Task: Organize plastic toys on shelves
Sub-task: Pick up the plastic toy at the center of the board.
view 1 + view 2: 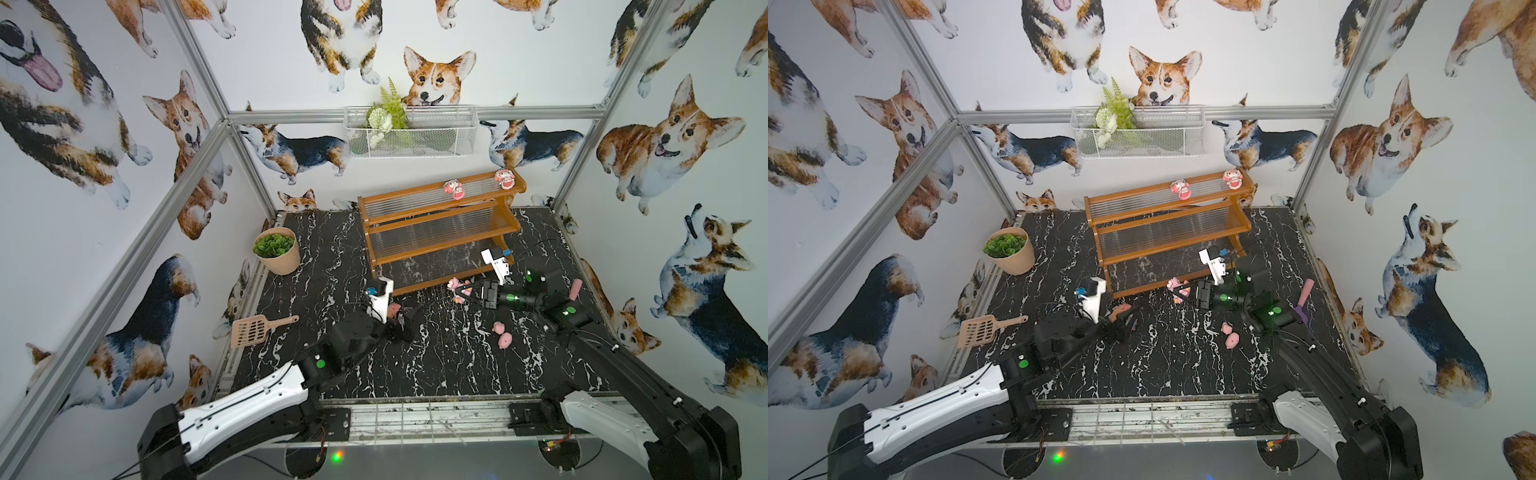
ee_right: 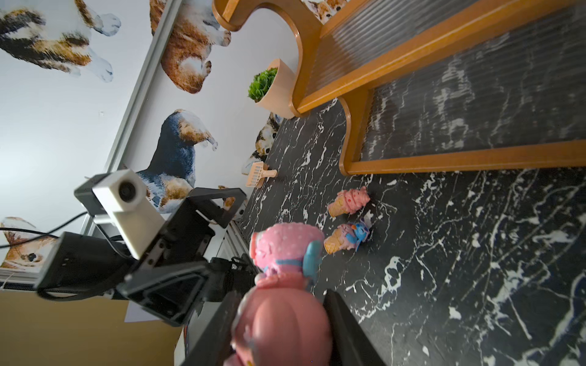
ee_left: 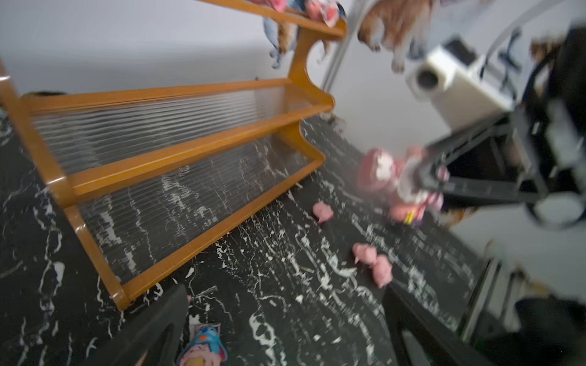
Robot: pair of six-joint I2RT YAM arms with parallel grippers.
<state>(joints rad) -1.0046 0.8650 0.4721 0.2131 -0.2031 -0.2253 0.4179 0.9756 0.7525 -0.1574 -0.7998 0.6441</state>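
Far middle of the black marbled desk (image 1: 436, 374): the shelves (image 1: 434, 209), three stepped tiers. On the top tier, upright and well apart, a doll figurine (image 1: 454, 189) around the middle and a second doll figurine (image 1: 505, 178) at the right end.

Just near of the bottom tier's right end, the right gripper (image 1: 464, 291). Fingers (image 2: 347, 326) clamped narrow on a third doll figurine (image 2: 279, 304), gripped at the body, head sticking out past the tips. No telling whether lifted or resting on the desk.

Near of the bottom tier's left end, the left gripper (image 3: 283, 288), fingers (image 3: 152, 329) spread wide, gripping nothing. Between them on the desk, close beside one finger, an ice-cream cone with blue trim (image 3: 203, 343). Just beside it in the right wrist view, a pink ice-cream cone (image 2: 348, 202). Both on their sides.

Right of middle, beside the right arm, a pink blob (image 1: 497, 327) right against a second pink blob (image 1: 505, 340). Apart from them and closer to the shelves, in the left wrist view, a third pink blob (image 3: 322, 211).

Along the right edge, a purple scoop with a pink handle (image 1: 1305, 297). At the left edge, a beige slotted scoop (image 1: 253, 329); farther back, a potted plant (image 1: 277, 250). On the far wall above the shelves, a white wire basket (image 1: 415, 143) with greenery.
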